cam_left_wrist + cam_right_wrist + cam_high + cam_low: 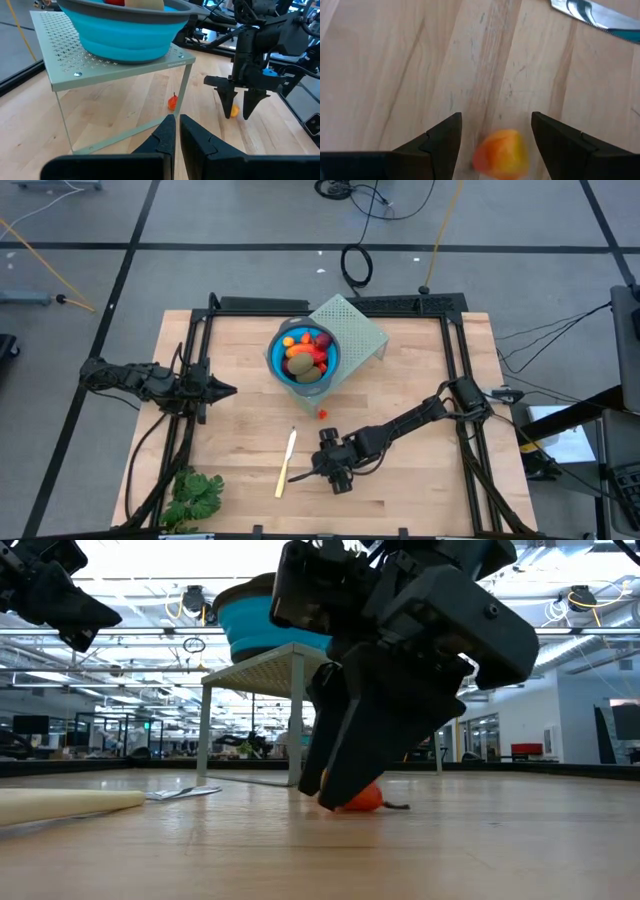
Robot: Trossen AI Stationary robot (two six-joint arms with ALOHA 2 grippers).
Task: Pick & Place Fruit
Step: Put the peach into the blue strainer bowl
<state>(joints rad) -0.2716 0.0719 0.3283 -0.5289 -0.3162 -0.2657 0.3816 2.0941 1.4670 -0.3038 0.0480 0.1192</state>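
A small orange-yellow fruit piece (501, 154) lies on the bare wood of the counter (420, 480), between the two spread fingers (439, 142) of the right tool (238, 104); the fingers stand either side of it without touching it. The right tool hangs low over the front middle of the counter, just beside the blade end of a knife (286, 463) with a pale cream handle. Another tiny orange-red piece with a dark stem (172, 102) rests on the counter farther back, near the leg of a pale green perforated stand (112, 70). On that stand sits a blue bowl (275, 360) holding the rest of the fruit (305, 355): an orange-red oblong, a brown-green oval, a dark red ball and some orange bits, though the exact count is hard to make out from above. The left tool (173, 134) waits at the left side of the counter, pointing toward the stand, its fingers pressed nearly together. A leafy green bunch (195, 495) lies at the front left corner.
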